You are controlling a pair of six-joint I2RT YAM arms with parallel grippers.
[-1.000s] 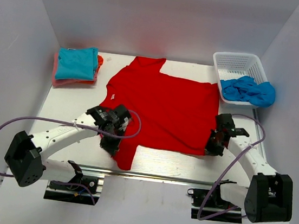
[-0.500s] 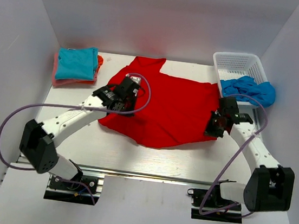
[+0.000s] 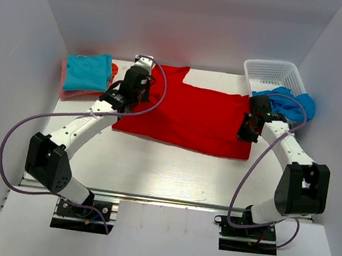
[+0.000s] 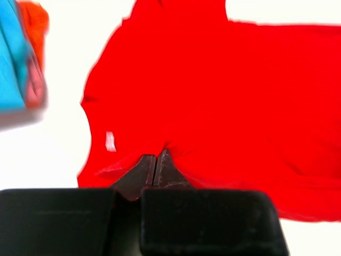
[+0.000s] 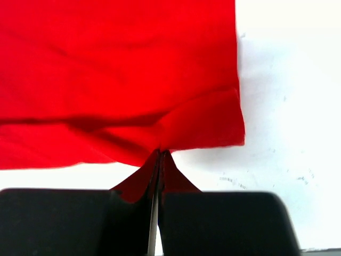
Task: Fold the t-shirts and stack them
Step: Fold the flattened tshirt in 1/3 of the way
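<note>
The large red t-shirt (image 3: 188, 114) lies on the white table, its near part folded over toward the back. My left gripper (image 3: 133, 89) is shut on its cloth near the left side; in the left wrist view the fingertips pinch a red fold (image 4: 155, 156). My right gripper (image 3: 250, 126) is shut on the shirt's right edge, seen pinching a red fold (image 5: 161, 151) in the right wrist view. A turquoise folded shirt (image 3: 88, 71) lies on an orange-pink one (image 3: 75, 93) at the back left.
A white mesh basket (image 3: 273, 75) stands at the back right with blue cloth (image 3: 286, 103) spilling over its near rim, close to my right gripper. White walls enclose the table on three sides.
Both grippers carried the shirt's near edge away from me toward the back, folding the lower part over the upper. The left arm moved farthest, from the front left to near the collar.
</note>
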